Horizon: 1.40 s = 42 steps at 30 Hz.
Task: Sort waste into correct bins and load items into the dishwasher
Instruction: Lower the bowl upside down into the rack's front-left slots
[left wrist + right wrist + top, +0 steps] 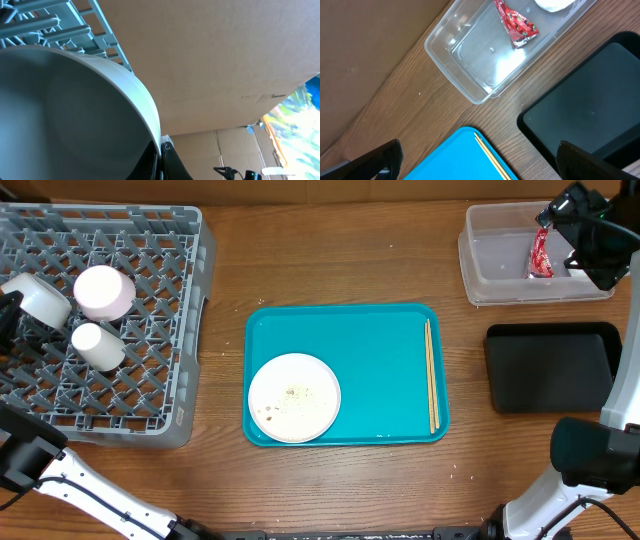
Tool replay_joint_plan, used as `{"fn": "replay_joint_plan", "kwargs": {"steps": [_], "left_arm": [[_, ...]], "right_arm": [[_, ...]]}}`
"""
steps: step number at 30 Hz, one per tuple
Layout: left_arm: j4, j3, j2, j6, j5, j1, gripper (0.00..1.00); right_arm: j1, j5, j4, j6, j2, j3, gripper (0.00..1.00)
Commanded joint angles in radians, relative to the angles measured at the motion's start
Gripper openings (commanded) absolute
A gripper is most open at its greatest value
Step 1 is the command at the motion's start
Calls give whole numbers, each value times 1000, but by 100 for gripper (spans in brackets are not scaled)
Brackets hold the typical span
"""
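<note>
My left gripper point(161, 162) is shut on the rim of a white bowl point(75, 110), which it holds over the far left of the grey dishwasher rack point(150, 395). Overhead, that white bowl point(35, 295) lies beside a pale upturned cup point(104, 290) and a small white cup point(98, 345) in the rack. A white plate point(294, 397) with crumbs and the chopsticks point(431, 375) lie on the teal tray point(370, 345). My right gripper point(480, 165) is open and empty above the clear tub point(485, 55), which holds the red wrapper point(516, 22) and a white napkin point(552, 4).
The shallow black tray point(552, 367) sits to the right of the teal tray, below the clear tub point(500, 260). Bare wooden table lies between the rack and the teal tray. Cardboard walls stand behind the table.
</note>
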State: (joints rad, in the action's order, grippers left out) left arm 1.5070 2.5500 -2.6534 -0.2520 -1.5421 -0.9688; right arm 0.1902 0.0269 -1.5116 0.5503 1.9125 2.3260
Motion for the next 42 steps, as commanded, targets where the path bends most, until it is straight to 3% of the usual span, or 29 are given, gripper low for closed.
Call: {"fn": "replay_joint_plan", "kwargs": {"steps": [1, 3, 9, 15, 18, 21, 33, 36, 37, 39, 40, 42], "left_arm": [[0, -7, -8, -51, -35, 2, 4], [3, -7, -8, -47, -13, 2, 5], [21, -7, -8, 32, 60, -22, 44], [90, -7, -8, 32, 76, -88, 60], [124, -7, -7, 36, 131, -129, 87], [148, -7, -7, 64, 222, -172, 100], [181, -6, 77, 103, 364, -270, 100], [174, -3, 125, 103, 359, -259, 90], [172, -2, 140, 103, 362, -253, 82], [164, -2, 172, 102, 368, -234, 49], [161, -2, 195, 103, 367, -215, 4], [160, -2, 223, 103, 368, -183, 4]], "right_arm": [[2, 0, 2, 4, -1, 9, 100], [2, 1, 3, 4, -1, 9, 100], [2, 1, 3, 4, -1, 9, 100], [2, 1, 3, 4, -1, 9, 100], [2, 0, 2, 4, -1, 9, 100], [2, 1, 3, 4, -1, 9, 100], [2, 1, 3, 4, -1, 9, 100], [2, 0, 3, 4, -1, 9, 100], [2, 1, 3, 4, -1, 9, 100], [2, 0, 3, 4, -1, 9, 100], [2, 1, 3, 4, -1, 9, 100], [2, 1, 2, 4, -1, 9, 100]]}}
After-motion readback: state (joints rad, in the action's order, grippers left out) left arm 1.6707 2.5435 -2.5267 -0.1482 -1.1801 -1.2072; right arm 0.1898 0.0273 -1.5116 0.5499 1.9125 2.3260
